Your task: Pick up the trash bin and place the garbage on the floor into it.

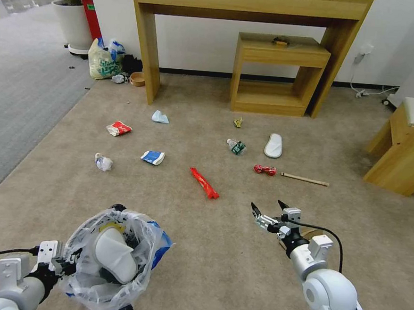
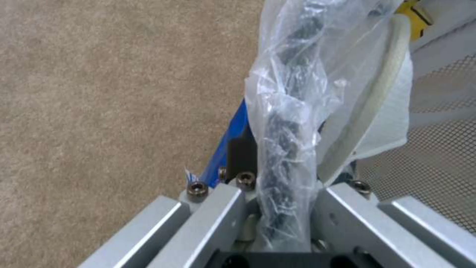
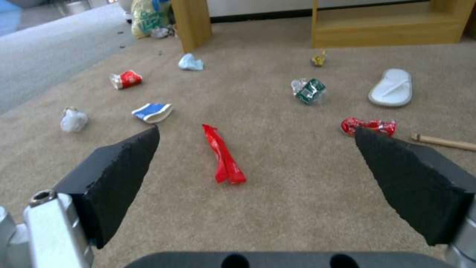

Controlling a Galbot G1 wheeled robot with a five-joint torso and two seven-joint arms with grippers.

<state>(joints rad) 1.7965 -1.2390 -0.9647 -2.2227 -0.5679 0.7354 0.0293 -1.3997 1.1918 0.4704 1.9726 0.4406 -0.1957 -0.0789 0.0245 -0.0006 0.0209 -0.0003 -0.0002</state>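
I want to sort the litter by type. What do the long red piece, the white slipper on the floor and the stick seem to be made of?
The long red wrapper looks like thin glossy plastic film: shiny and creased. The white slipper seems soft matte fabric or foam; I cannot tell which. The stick looks like plain pale wood, unpainted and straight.

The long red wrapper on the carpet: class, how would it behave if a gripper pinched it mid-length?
The red wrapper looks thin and creased, so it would probably droop at both ends. It seems flat and empty, likely very light. Lying flat, it shouldn't roll.
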